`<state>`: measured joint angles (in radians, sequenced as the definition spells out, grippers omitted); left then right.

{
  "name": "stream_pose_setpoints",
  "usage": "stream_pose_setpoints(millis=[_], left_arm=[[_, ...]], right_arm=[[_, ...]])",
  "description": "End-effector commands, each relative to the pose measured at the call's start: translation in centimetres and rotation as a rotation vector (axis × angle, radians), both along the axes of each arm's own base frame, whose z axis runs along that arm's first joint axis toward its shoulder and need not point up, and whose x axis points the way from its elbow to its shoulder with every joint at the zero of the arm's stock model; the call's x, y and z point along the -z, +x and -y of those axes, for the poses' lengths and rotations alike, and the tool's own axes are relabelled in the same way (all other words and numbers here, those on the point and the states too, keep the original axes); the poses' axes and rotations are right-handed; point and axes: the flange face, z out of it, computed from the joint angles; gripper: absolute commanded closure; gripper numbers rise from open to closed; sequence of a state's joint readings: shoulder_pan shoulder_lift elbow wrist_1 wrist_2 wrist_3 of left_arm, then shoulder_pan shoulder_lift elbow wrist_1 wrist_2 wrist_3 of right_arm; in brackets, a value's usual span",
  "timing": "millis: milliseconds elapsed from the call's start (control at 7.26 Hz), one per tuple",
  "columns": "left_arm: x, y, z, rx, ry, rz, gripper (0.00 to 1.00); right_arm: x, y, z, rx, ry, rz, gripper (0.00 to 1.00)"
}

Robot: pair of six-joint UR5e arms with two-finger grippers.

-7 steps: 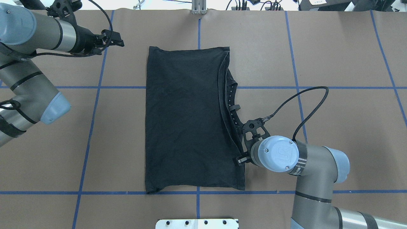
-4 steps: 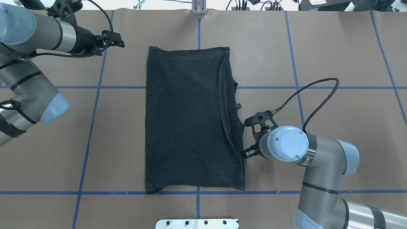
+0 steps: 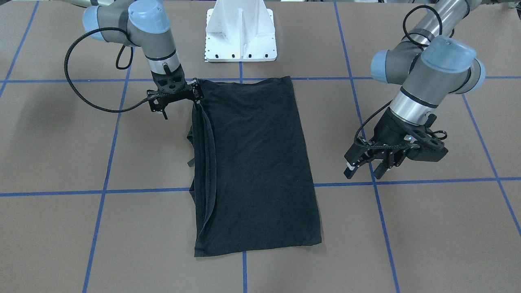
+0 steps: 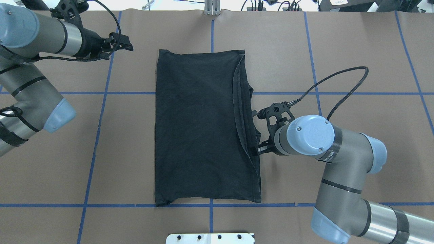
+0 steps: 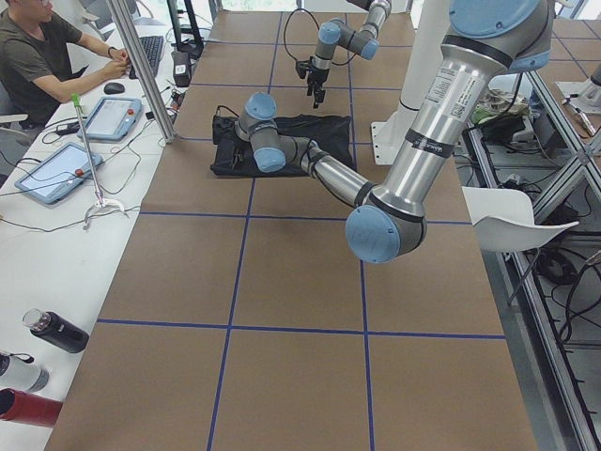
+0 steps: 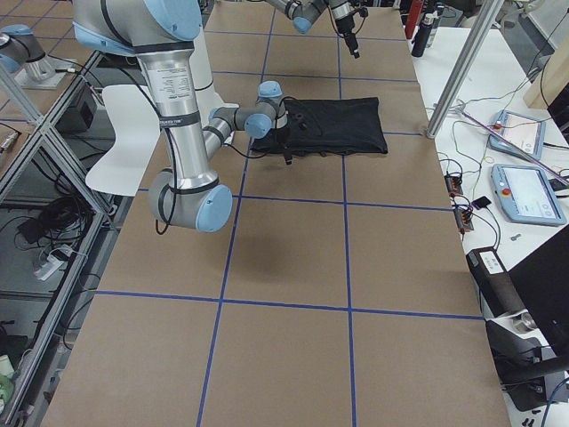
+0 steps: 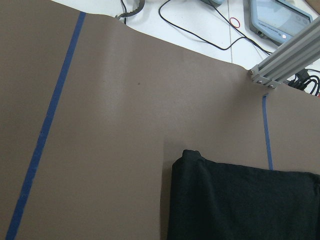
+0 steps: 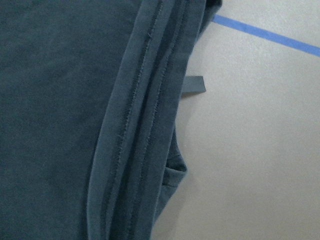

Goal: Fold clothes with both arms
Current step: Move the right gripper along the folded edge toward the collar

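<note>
Jaws of the black two-finger right gripper [image 4: 260,149] are hanging at the T-shirt's right edge, over the stacked hems. They are parted and not pinching cloth.

The black short-sleeved T-shirt [image 4: 200,128] is lying flat in the middle of the brown paper-covered surface [image 4: 135,152], folded into 1 long rectangle. Its long axis is running straight away from the robot, and it is sitting to the robot's left of those jaws. Its plain side is facing up, soft and matte, with faint creases. Along the right edge 2 or 3 stitched hems are lying layered in a gentle curve, and 1 small fabric tab [image 8: 192,85] is poking out onto the surface.

The grey metal right arm [image 4: 339,159] is the nearer one. The next fold probably turns on pinching that layered edge cleanly through every ply.

Farther off, the black two-finger left gripper [image 3: 364,173] is hovering well apart from the shirt, beyond its far-left corner. Its jaws are standing apart and holding nothing. Blue tape lines [image 4: 98,135] are crossing the surface in a grid.
</note>
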<state>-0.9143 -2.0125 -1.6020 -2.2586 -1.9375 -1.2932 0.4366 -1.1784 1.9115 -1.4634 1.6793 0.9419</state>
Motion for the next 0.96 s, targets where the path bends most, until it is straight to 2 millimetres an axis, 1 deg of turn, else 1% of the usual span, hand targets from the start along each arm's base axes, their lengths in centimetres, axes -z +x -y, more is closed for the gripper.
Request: stream_pose_setpoints(millis=[0, 138, 276, 551, 827], left_arm=[[-0.1, 0.0, 0.0, -0.002, 0.0, 0.001, 0.0], [-0.1, 0.0, 0.0, -0.002, 0.0, 0.001, 0.0], [0.0, 0.0, 0.0, -0.002, 0.001, 0.0, 0.0], [-0.1, -0.1, 0.0, -0.001, 0.0, 0.001, 0.0], [-0.1, -0.1, 0.0, -0.001, 0.0, 0.001, 0.0]], right_arm=[[3.0, -2.6, 1.5, -0.01, 0.0, -0.011, 0.0], [2.3, -3.6, 1.7, -0.007, -0.009, -0.031, 0.0], [1.7, -4.1, 2.0, 0.0, -0.009, -0.047, 0.0], [2.1, -6.4, 2.8, 0.006, -0.013, -0.063, 0.0], [1.1, -7.0, 2.9, 0.009, -0.022, -0.086, 0.0]])
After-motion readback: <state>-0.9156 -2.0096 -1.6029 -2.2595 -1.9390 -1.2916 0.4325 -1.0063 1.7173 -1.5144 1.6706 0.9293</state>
